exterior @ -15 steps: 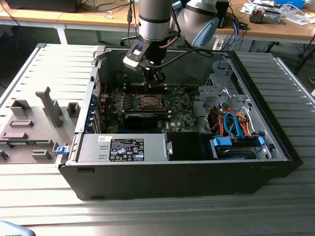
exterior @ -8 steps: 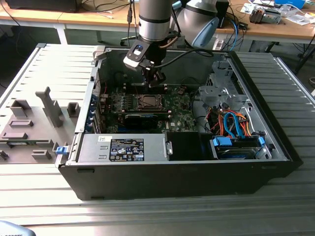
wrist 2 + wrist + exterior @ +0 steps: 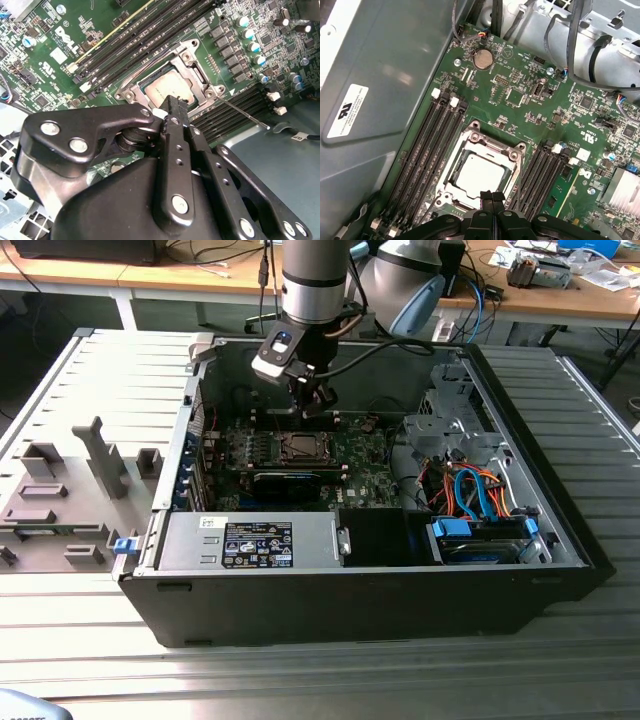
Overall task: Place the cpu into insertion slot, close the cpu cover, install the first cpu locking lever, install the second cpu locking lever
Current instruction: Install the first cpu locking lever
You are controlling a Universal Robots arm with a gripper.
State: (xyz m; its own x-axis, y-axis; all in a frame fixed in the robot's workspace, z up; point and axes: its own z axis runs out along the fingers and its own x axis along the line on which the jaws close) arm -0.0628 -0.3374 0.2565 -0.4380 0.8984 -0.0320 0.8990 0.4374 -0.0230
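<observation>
In the exterior view, a grey fixture block [image 3: 60, 500] lies at the exterior view's left, outside the open computer case [image 3: 560, 530]. Further right, the gripper [image 3: 491, 196] hangs over the insertion slot [image 3: 300, 448], fingers pressed together, holding nothing. The cpu [image 3: 479, 173] sits inside the slot under the closed cpu cover [image 3: 485, 150]. A locking lever [image 3: 245, 111] stands loose; pushing off-line could slip off it onto the green motherboard [image 3: 520, 95].

Exterior high, wide; both wrist views close above insertion slot [image 3: 481, 172].

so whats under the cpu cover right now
The cpu shows through the window of the closed cpu cover, lying in the insertion slot. The slot's contacts are hidden beneath it, and the end effector covers the near edge.
</observation>
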